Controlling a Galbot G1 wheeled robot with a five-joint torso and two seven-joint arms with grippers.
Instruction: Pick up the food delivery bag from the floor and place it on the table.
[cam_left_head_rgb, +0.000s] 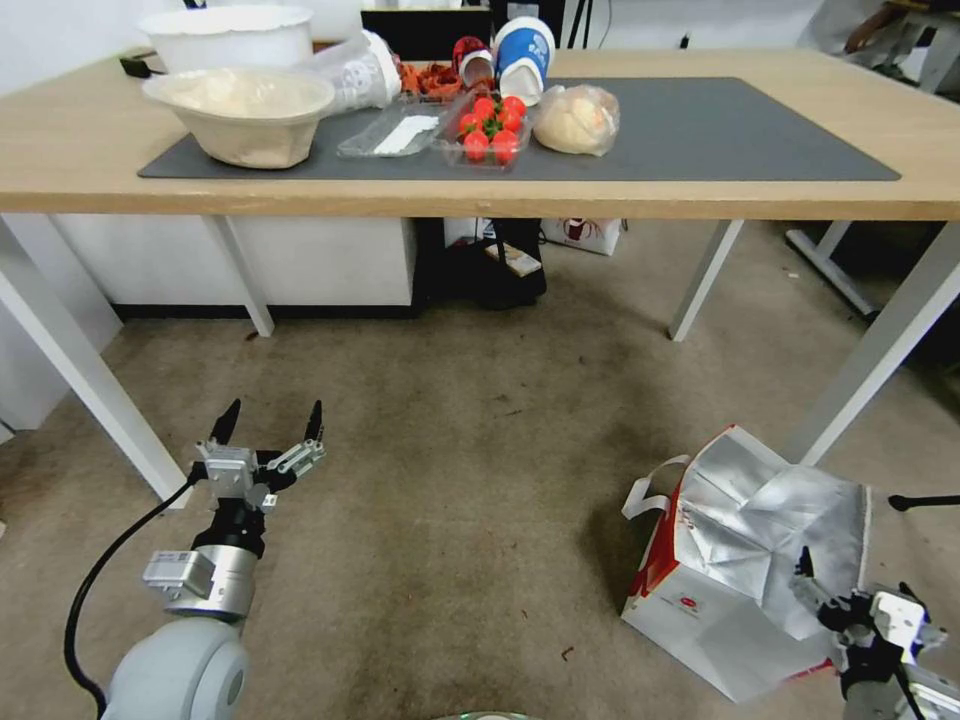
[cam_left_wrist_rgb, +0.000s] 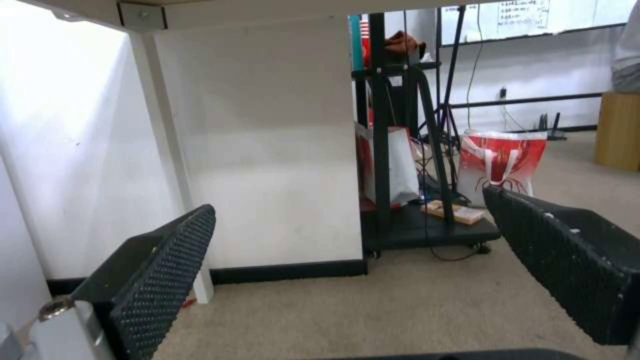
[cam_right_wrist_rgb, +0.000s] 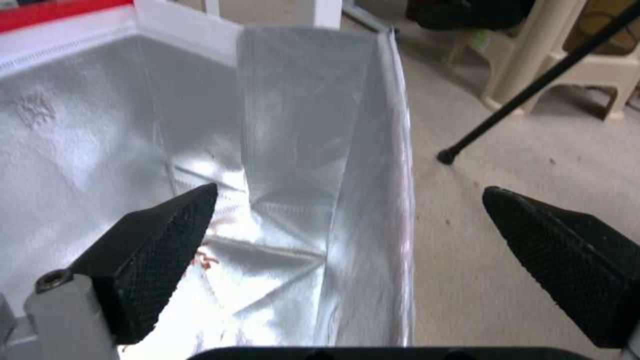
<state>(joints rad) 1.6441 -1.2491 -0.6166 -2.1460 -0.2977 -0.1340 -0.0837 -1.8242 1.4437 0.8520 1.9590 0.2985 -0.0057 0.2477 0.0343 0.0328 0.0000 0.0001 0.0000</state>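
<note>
My right gripper (cam_right_wrist_rgb: 347, 220) low, jaws wide, straddling the foil rim of the food delivery bag (cam_left_head_rgb: 745, 560) | bag on the floor (cam_left_head_rgb: 450, 480) beside the bench (cam_left_head_rgb: 620, 195) leg | left gripper (cam_left_head_rgb: 268, 425) spread open, hovering over floor

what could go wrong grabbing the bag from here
The right gripper is open astride the thin foil edge of the bag, not a handle; the crinkled wall may slip or tear under the lift. The bag stands beside a table leg, so it could snag there going up. The table is crowded on the left, but its things are well clear of the bag.
</note>
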